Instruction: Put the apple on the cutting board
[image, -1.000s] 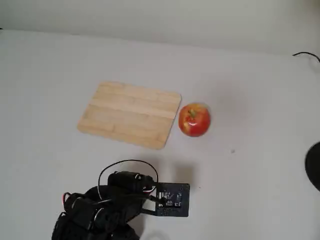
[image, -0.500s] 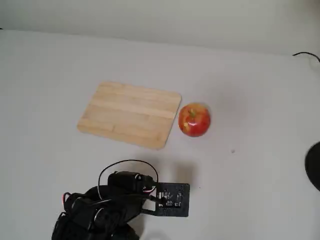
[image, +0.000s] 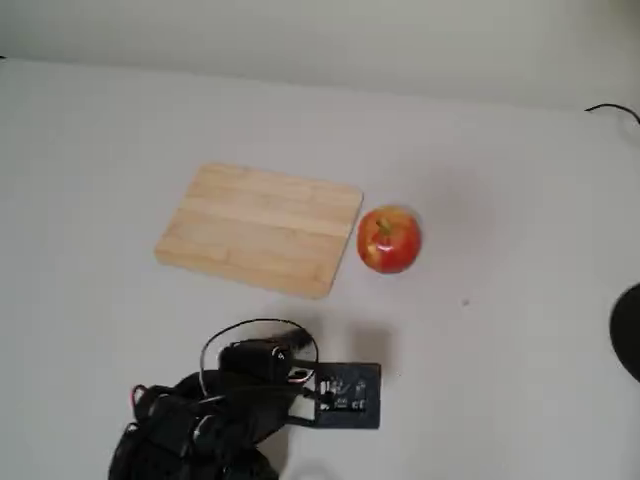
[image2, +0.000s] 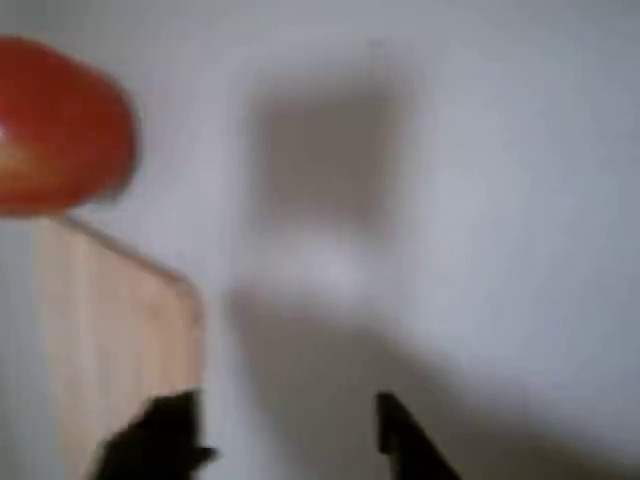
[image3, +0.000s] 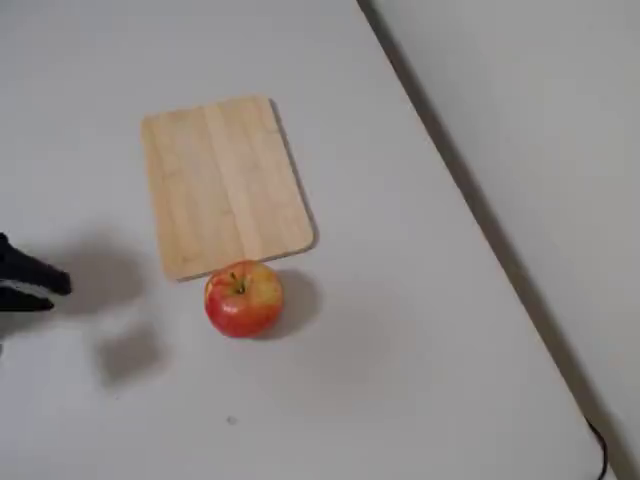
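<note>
The apple (image: 388, 240) sits on the white table (image: 520, 200), just beside the short edge of the cutting board (image: 260, 229); in both fixed views it seems nearly touching the board, not on it. The stem points up.

The gripper (image2: 285, 435) is well apart from the apple, low over the table, w/ nothing between the fingers. In the wrist view the two dark fingertips (image2: 160, 440) stand apart w/ bare table between, so the jaws look open, though this picture is blurred and I cannot say how wide.

The step in hand, in my judgement, is the reach to the apple. To do it well:
- approx. center the open jaws over the apple before going down
- grip around the widest part, not at the stem
- approach from the side away from the board, so a finger does not hit the board edge
- close gently, since a round fruit can roll out
- lift enough to clear the board edge, then place near the middle.
</note>
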